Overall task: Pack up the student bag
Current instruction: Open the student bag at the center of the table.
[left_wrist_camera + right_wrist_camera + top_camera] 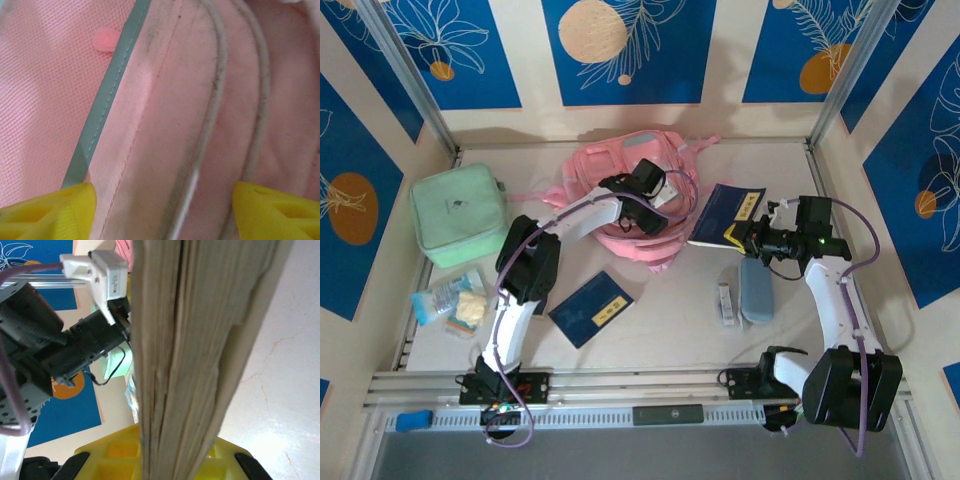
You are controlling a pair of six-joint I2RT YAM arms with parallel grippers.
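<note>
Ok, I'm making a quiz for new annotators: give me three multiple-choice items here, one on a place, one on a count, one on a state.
1. Where does the mint green zip case lie relative to the pink backpack? A. to its left B. to its right C. on top of it
2. How many dark blue books are on view? A. one B. two C. three
3. What is the right gripper doing? A. hanging open B. shut on a strap C. shut on a dark blue book
Answers: 1 A, the top view shows it; 2 C, two lie flat on the table, one is gripped; 3 C, the right wrist view shows page edges clamped in it.
</note>
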